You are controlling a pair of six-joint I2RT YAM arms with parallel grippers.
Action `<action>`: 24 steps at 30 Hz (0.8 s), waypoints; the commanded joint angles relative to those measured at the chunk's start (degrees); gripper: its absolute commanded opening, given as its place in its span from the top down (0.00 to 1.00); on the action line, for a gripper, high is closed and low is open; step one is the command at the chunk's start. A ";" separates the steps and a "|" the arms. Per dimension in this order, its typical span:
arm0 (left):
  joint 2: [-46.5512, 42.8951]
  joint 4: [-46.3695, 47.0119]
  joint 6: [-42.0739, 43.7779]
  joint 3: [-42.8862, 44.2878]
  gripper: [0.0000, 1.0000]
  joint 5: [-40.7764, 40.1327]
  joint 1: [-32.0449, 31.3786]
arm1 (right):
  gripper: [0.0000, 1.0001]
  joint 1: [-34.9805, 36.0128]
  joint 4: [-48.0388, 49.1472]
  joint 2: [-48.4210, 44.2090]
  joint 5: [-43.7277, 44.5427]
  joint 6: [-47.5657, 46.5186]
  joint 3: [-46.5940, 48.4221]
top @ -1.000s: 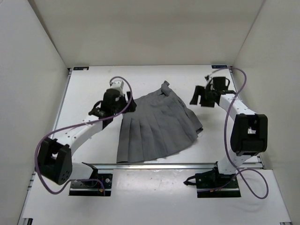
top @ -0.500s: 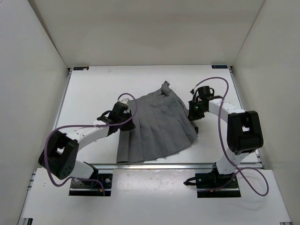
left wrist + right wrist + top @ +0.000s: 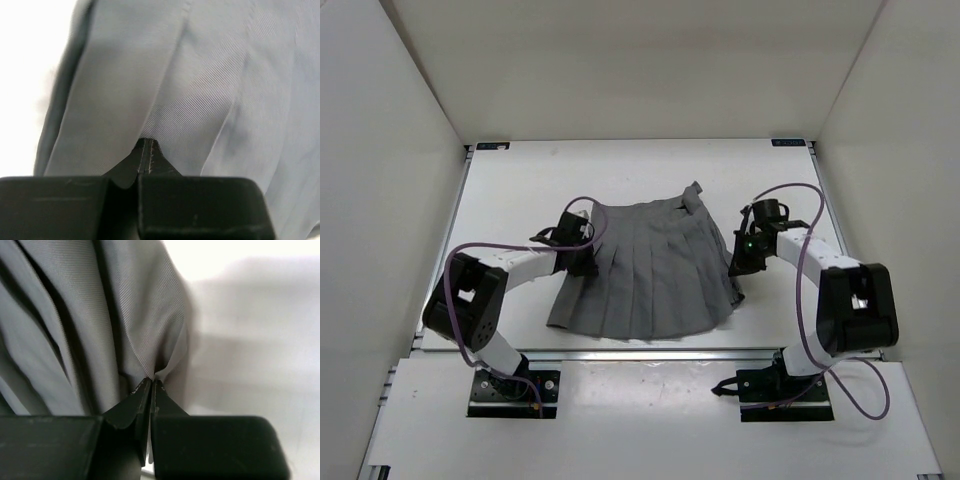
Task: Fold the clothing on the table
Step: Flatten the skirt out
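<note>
Closest to me, the grey skirt (image 3: 640,295) lies spread across the white table (image 3: 510,190), hem forward. Midway up, the left gripper (image 3: 582,258) is clamped on its left edge and the right gripper (image 3: 738,262) on its right, likely to pull both sides straight. Its waistband (image 3: 645,207) lies farthest.

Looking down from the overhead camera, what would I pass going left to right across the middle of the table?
left fingers → skirt → right fingers
</note>
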 commanded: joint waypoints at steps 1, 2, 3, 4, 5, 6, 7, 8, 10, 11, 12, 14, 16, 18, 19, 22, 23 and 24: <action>1.91 -1.78 3.85 3.38 1.00 -1.16 2.34 | 1.00 -0.34 -1.71 -5.95 0.40 2.82 -3.23; 2.18 -1.61 4.73 3.39 1.00 -1.34 2.60 | 1.00 -0.52 -1.80 -7.35 0.40 3.00 -3.84; 2.18 -0.91 5.17 4.17 1.00 -1.77 2.78 | 1.00 -0.61 -1.63 -9.37 0.22 3.69 -5.24; 2.18 -0.21 5.87 4.01 1.00 -2.47 3.04 | 1.00 -0.61 -0.23 -10.17 0.31 4.05 -6.91; 2.18 -1.59 5.62 5.22 1.00 -1.00 3.48 | 0.93 -0.87 -0.05 -11.57 0.14 4.05 -7.80; 1.92 -2.74 5.79 5.67 1.00 -0.12 4.35 | 0.84 -1.57 -1.18 -12.63 1.27 4.75 -7.20; 0.27 -4.23 6.14 6.02 0.99 2.85 4.45 | 0.79 -2.79 -4.41 -13.34 1.71 5.63 -7.10; -2.45 -3.98 5.36 4.64 0.93 2.45 3.49 | 0.65 -4.63 -3.66 -15.17 -0.20 6.85 -7.10; -6.49 -0.92 7.00 3.22 0.71 2.18 0.86 | 0.46 -8.42 -3.12 -17.12 -4.77 7.40 -5.45; -7.91 -2.99 8.59 3.91 0.47 1.13 0.32 | 0.38 -10.69 -4.34 -17.82 -7.22 6.96 -4.48; -7.75 -5.01 11.65 6.53 0.40 -1.05 -0.20 | 0.31 -11.59 -4.35 -18.70 -8.21 5.47 -3.25; -7.92 -10.29 14.57 9.01 0.27 -2.39 0.84 | 0.28 -9.94 -5.48 -20.19 -5.60 5.28 -2.62; -9.06 -10.66 14.59 9.81 0.16 -0.21 3.73 | 0.22 -7.65 -5.58 -21.25 -3.92 6.94 -3.05; -11.86 -9.35 13.96 8.76 0.02 0.07 4.79 | 0.21 -7.29 -3.14 -22.13 -3.99 7.91 -3.76; -12.58 -9.34 13.62 7.97 0.02 -0.02 5.23 | 0.19 -7.81 -2.60 -22.22 -5.74 8.53 -3.94; -15.65 -9.69 13.70 7.00 0.01 0.59 6.29 | 0.17 -9.92 -2.15 -20.74 -7.69 8.10 -0.61; -16.01 -9.26 13.70 6.30 0.02 1.29 7.08 | 0.17 -9.58 -2.68 -20.64 -6.56 7.57 0.79; -16.62 -8.56 14.22 5.25 0.01 1.91 7.35 | 0.15 -9.23 -1.72 -20.21 -5.85 7.40 1.42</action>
